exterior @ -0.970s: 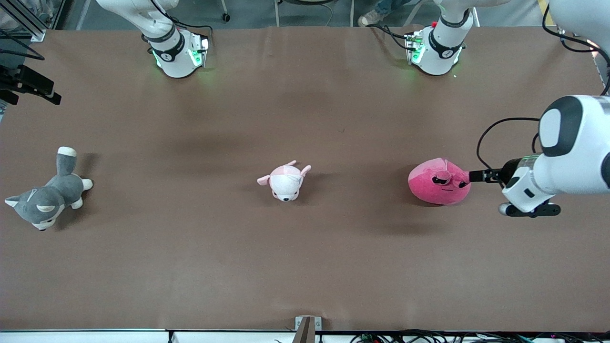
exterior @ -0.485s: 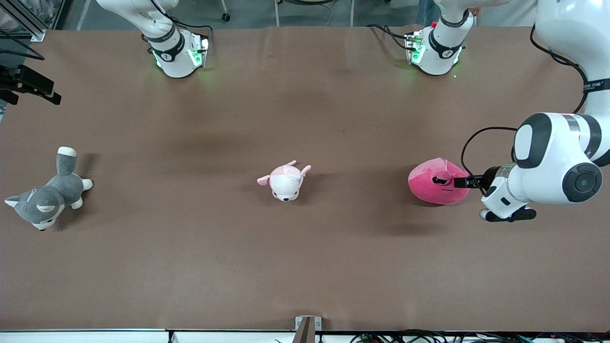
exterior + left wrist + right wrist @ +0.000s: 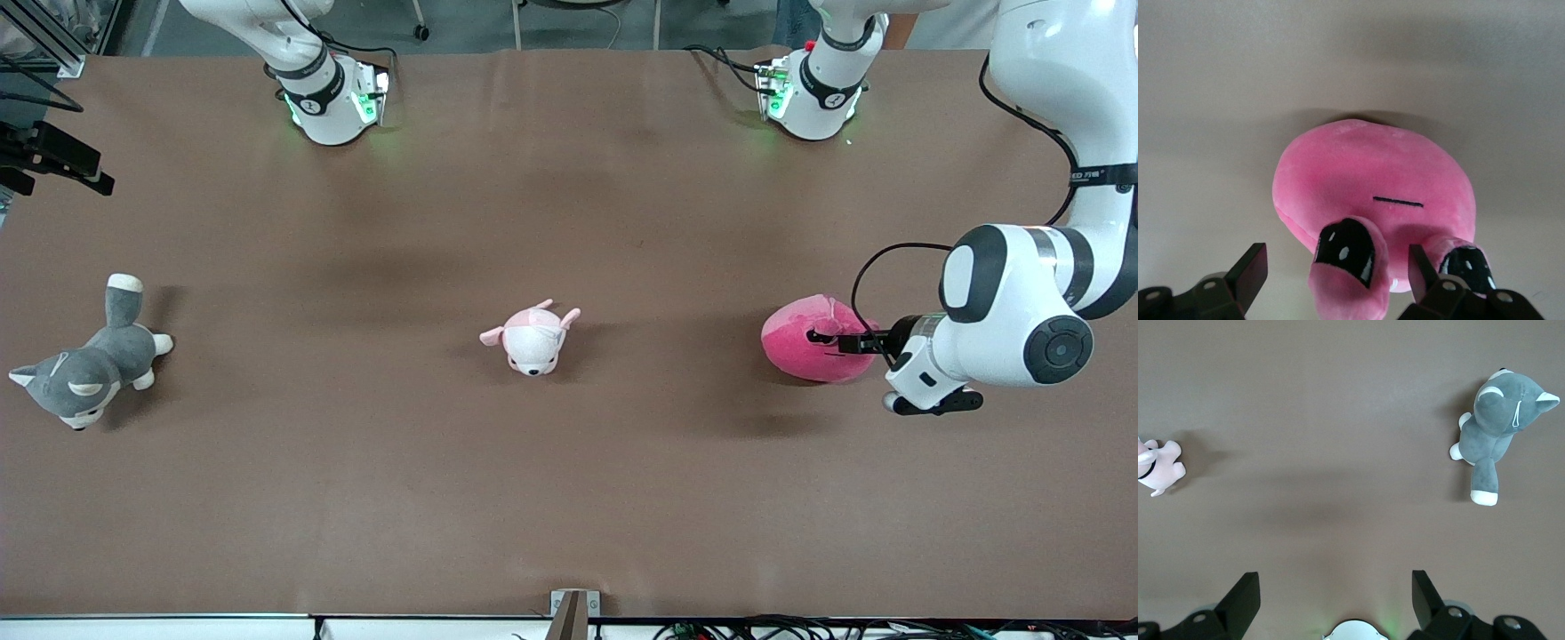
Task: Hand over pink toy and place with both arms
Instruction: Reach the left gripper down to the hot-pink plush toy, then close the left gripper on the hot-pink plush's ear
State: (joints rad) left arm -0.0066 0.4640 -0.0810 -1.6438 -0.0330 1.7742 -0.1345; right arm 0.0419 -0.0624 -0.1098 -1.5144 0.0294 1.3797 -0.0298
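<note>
While the left claw (image 3: 1338, 273) straddles the pink toy's (image 3: 805, 347) eye — front view hides it.

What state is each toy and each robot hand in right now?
Pink toy: on the table, not lifted.
Left gripper: jaws open around one of the pink toy's eye bumps.
Right gripper: jaws open, waiting above the table.
Pale pink plush: lying untouched.
Grey dog: lying untouched.

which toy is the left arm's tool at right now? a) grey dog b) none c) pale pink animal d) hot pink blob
d: the left tool is open, its fingers straddling one eye bump of the pink toy, which sits on the table.
</note>
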